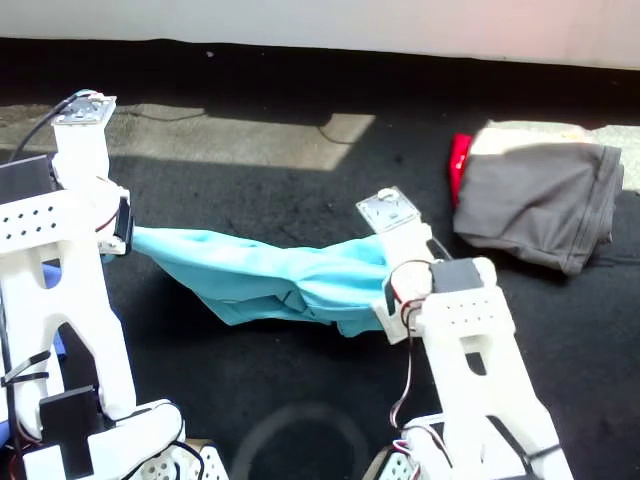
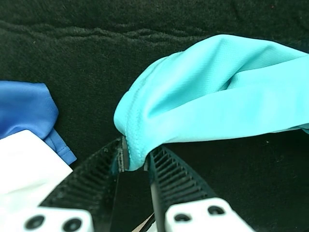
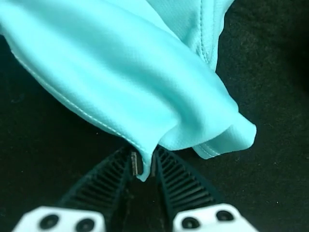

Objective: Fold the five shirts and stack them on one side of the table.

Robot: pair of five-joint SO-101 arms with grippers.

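Counting five shirts, two pincers | blue shirt (image 2: 24, 113) is lying just beside the left pincer (image 2: 135, 154) | left pincer is pinching one end of the turquoise shirt (image 1: 270, 275) | right pincer (image 3: 144, 162) is clamping its other end | folded grey shirt (image 1: 540, 205) and red shirt (image 1: 459, 165) are touching, lying well beyond the right pincer.

Hard sunlight patch on far table (image 1: 240, 140), deep shadows, dim close-ups
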